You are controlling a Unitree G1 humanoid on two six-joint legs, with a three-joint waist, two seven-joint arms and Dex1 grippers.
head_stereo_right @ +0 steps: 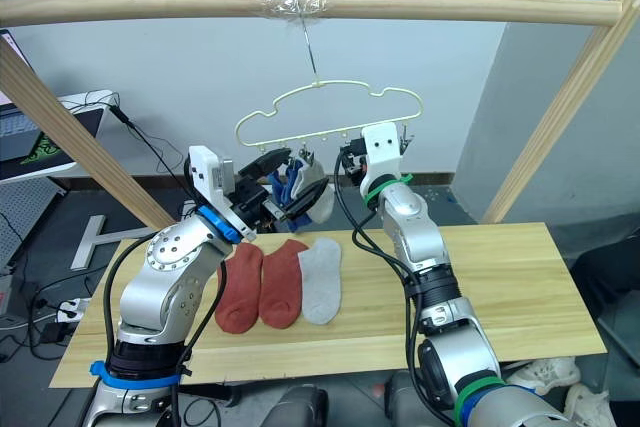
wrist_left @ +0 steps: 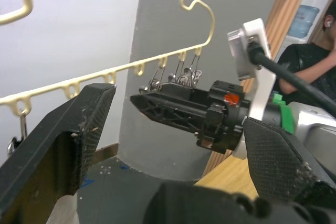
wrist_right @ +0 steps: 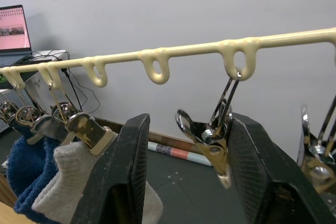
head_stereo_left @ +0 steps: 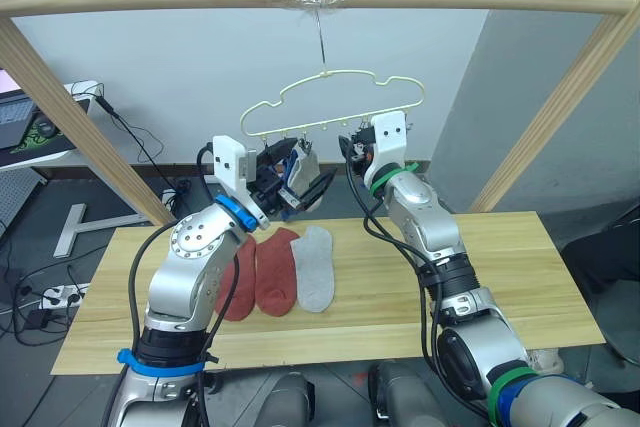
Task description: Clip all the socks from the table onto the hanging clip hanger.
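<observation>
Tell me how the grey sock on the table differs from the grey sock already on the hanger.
The grey sock on the table lies flat and spread out beside two red socks; the grey sock on the hanger hangs bunched from a metal clip next to blue socks. The first is loose, the second is gripped at its edge. Both are light grey.

No readable text, labels, brand names, numbers or signs appear anywhere. A laptop screen (wrist_right: 14, 29) at the edge shows a reddish picture, but its writing is too small to read.
</observation>
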